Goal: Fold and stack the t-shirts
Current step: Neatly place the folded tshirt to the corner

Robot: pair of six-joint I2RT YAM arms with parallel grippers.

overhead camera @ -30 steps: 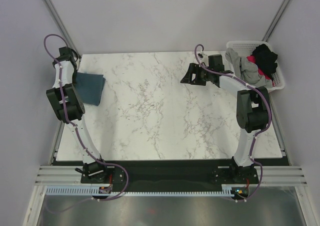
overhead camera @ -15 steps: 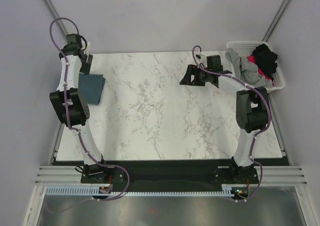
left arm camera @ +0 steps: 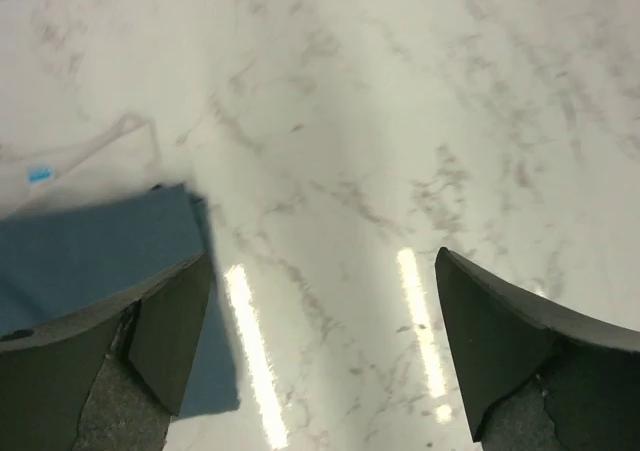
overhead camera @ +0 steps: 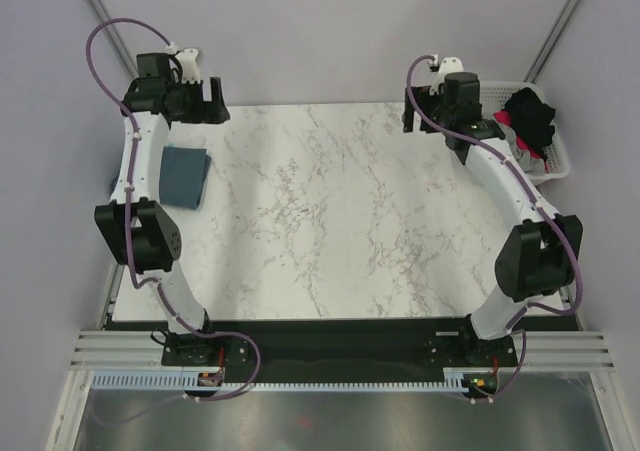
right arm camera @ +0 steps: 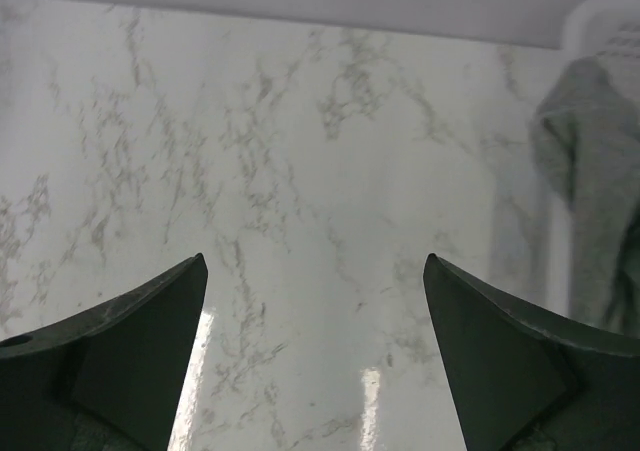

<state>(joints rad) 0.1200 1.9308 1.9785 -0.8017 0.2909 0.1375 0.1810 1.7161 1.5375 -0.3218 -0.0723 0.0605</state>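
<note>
hovering released and empty, right tool [right arm camera: 315,266]; grey t-shirt [right arm camera: 585,171] in basket [overhead camera: 561,164] at its 3 o'clock, right arm nearer; left tool [left arm camera: 322,261] released too.

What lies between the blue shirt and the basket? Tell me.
Only bare table between shirt and basket, per the top view; the right arm reaches over it near the basket.

I see slate-blue tee [overhead camera: 185,176], white marble tbl [overhead camera: 330,221] w/ grey veins, white basket [overhead camera: 560,167], grey tee [right arm camera: 590,181], blk tee [overhead camera: 530,116].
</note>
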